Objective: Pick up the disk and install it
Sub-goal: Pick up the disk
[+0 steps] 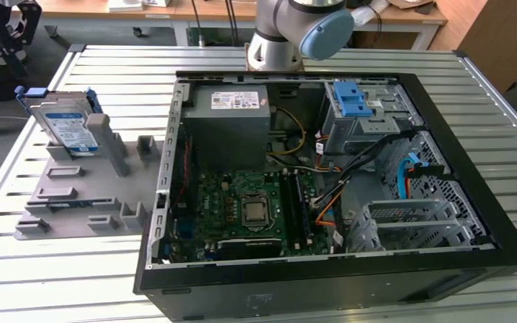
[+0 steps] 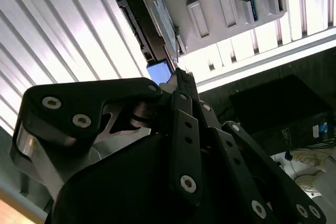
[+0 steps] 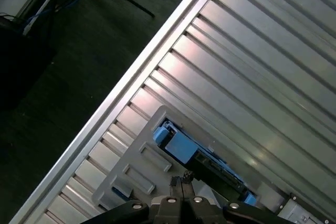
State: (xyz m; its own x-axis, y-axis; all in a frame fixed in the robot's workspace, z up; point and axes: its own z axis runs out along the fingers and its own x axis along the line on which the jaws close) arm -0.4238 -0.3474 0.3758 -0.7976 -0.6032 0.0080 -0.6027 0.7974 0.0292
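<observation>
One disk (image 1: pixel 65 126) matters here. It stands on edge in a slot of the grey holder (image 1: pixel 88 195), at the exterior view's left, on the slatted table (image 1: pixel 115 67) just beside the open case (image 1: pixel 474 168). Parked upright like that, its top edge and blue frame are free of the holder, which I judge is meant to give fingers something to close on from above.

In the second wrist view the gripper (image 2: pixel 181 75) points toward the disk (image 2: pixel 157 19) but is apart from it. Its fingertips sit in line with the lower blue corner of the frame. The fingers (image 2: pixel 184 124) run together to a single tip with no gap that I can see, and nothing is pinched between them. I read the gripper as closed and empty.

The first wrist view agrees. The gripper (image 3: pixel 180 181) hangs over the holder (image 3: pixel 131 169) with its tips side by side, near the dark long edge of the disk (image 3: pixel 210 163) and clear of it.

By my judgement the pickup is not yet done, since the disk rests fully in its slot. The case lies on its side with the lid off, so its metal drive cages (image 1: pixel 366 118) open upward. That suits a disk lowered in from above, though I cannot tell which bay is meant for it.
</observation>
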